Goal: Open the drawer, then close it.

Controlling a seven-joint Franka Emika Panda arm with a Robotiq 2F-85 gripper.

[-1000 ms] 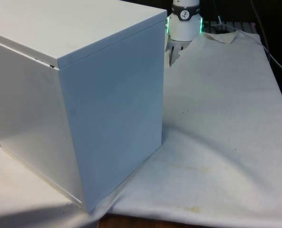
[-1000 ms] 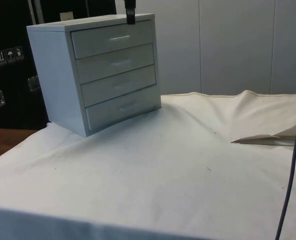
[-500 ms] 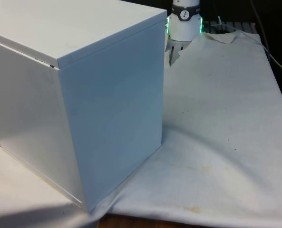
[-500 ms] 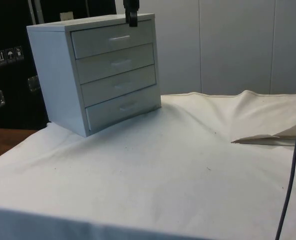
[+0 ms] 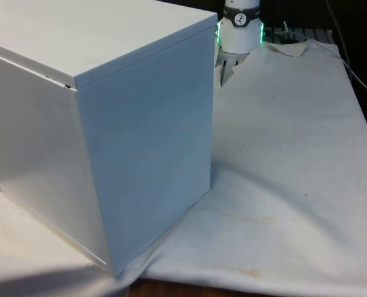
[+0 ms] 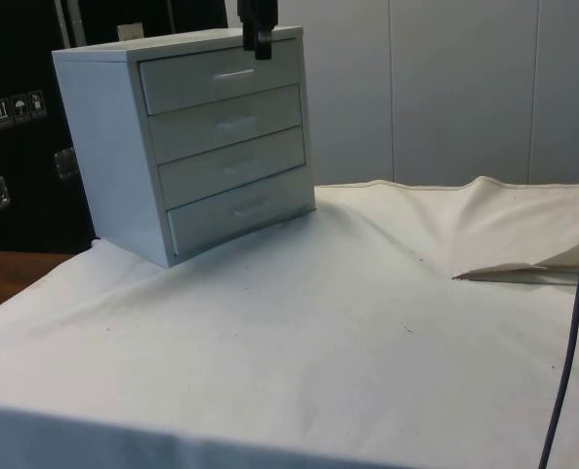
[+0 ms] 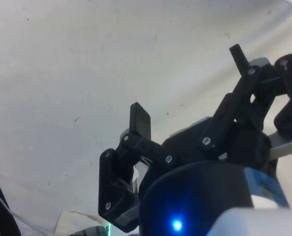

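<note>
Covering the surface, a creased white cloth [image 6: 348,342] is seen nearest. Behind it, a boxy white chest of drawers [image 6: 186,137] is stood on the cloth, smooth and flat-sided; all four drawers are shut, contents hidden. The top drawer [image 6: 221,75] carries a slim handle. The black pincer [image 7: 187,78] is held wide open in front of the chest's top drawer, nothing gripped.

light: even, soft | shadows: faint beside chest of drawers [image 6: 196,147] | focus: slightly soft
</note>
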